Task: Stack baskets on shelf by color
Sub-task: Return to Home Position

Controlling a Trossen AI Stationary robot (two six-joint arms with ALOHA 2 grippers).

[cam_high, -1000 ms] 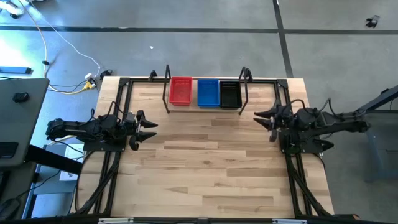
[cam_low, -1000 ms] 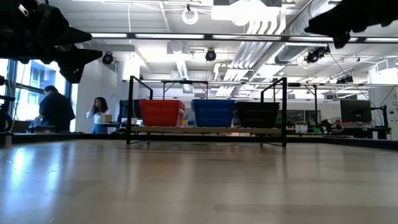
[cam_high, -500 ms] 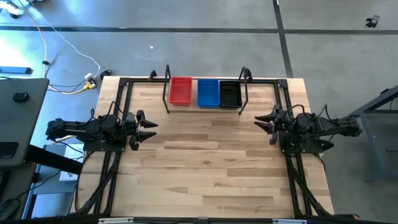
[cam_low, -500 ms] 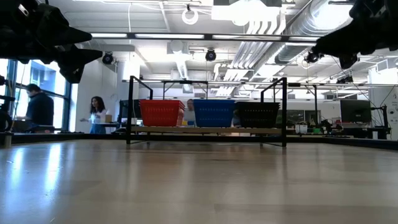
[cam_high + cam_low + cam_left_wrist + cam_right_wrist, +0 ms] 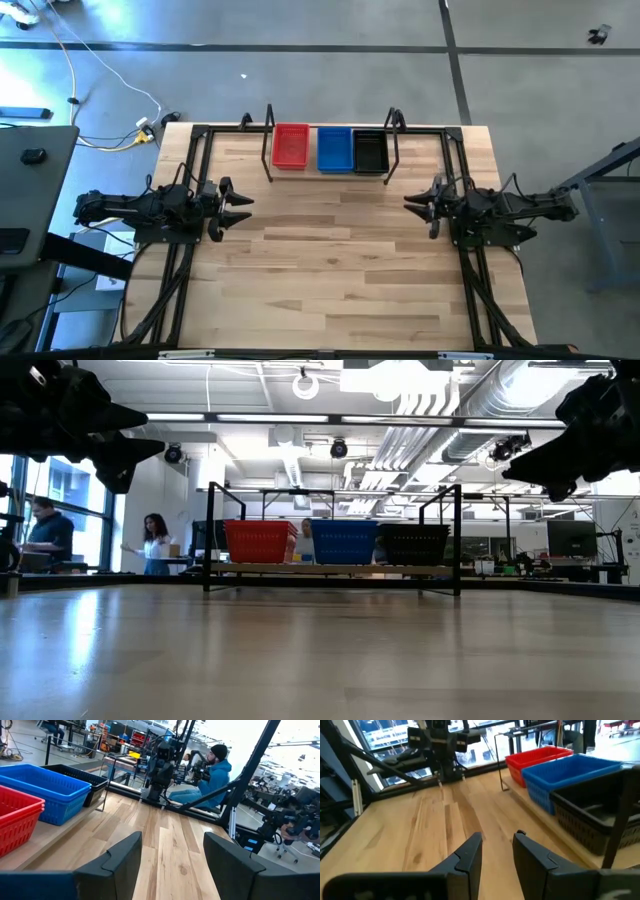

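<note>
The shelf [image 5: 330, 569] stands at the table's far edge with the baskets side by side on its board: red [image 5: 291, 146], blue [image 5: 334, 149] and black [image 5: 370, 152]. The red ones [image 5: 15, 817] show nested rims, and I cannot tell how many sit in each pile. My left gripper [image 5: 245, 208] hovers open at the table's left side, above the wood and nearer than the shelf. My right gripper [image 5: 418, 203] hovers open at the right side, facing it, with the black basket [image 5: 592, 815] closest to it. Both hold nothing.
Bare wooden tabletop [image 5: 330, 260] lies between the two arms and in front of the shelf. Black arm frames [image 5: 170, 280] run along the left and right table edges. People stand in the room beyond, one in a teal jacket [image 5: 217, 770].
My right gripper has come down and drawn a little toward the table's near edge and the left, its arm swinging level. It stays open and holds nothing. The baskets and my left arm have kept still.
</note>
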